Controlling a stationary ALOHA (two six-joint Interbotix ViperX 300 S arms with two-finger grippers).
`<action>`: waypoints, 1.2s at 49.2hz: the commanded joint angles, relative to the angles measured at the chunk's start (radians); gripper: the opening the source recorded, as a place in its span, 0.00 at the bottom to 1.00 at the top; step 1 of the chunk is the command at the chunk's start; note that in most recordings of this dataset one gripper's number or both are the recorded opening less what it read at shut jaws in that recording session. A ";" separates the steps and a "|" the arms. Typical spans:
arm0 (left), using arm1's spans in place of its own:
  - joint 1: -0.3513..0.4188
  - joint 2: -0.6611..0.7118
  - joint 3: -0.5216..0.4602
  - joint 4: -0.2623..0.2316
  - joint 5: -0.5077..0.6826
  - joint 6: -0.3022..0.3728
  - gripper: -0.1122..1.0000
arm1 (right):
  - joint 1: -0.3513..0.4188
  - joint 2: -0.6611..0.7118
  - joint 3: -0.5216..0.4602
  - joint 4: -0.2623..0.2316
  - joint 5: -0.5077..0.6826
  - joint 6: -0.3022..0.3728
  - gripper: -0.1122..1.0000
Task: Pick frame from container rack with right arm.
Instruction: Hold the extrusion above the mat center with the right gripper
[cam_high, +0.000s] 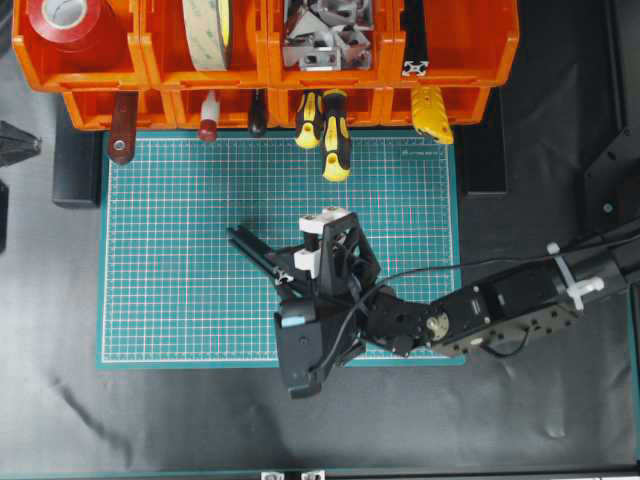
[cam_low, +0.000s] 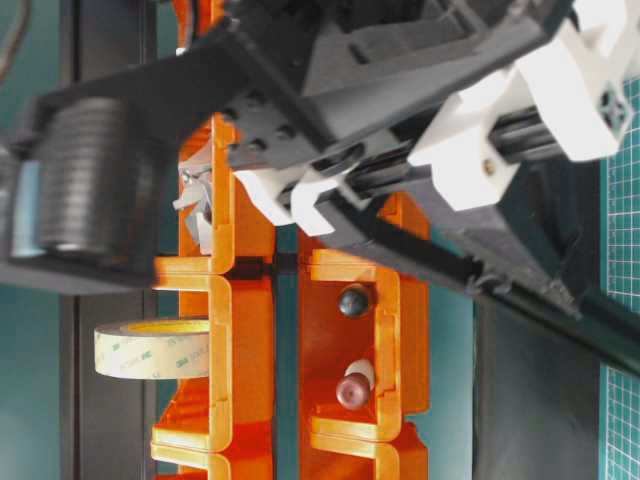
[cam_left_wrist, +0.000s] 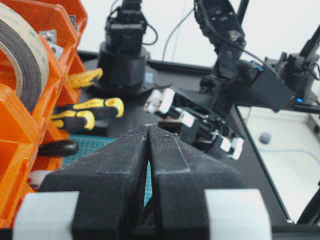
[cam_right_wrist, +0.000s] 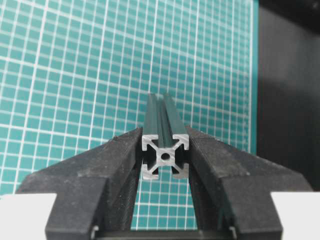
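Observation:
The frame, a black slotted bar with a silvery square end, is clamped between the black fingers of my right gripper. Seen from overhead, the frame sticks out up and to the left from the right gripper, over the middle of the green mat. It is well away from the orange container rack at the top. The right arm reaches in from the right. My left gripper is shut with nothing in it, beside the rack's left end.
A second black extrusion bar stands in the rack's top right bin. Yellow-and-black screwdrivers hang out over the mat's top edge. A tape roll, red tape and metal brackets fill other bins.

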 joint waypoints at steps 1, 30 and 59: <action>0.002 0.014 -0.018 0.002 -0.006 -0.002 0.10 | 0.002 -0.018 -0.003 -0.005 -0.014 0.003 0.33; 0.000 0.014 -0.018 0.002 -0.005 -0.002 0.10 | 0.002 -0.009 -0.002 -0.002 -0.038 0.009 0.71; 0.002 0.014 -0.015 0.003 -0.003 -0.002 0.10 | 0.009 -0.002 0.000 0.000 -0.032 0.011 0.74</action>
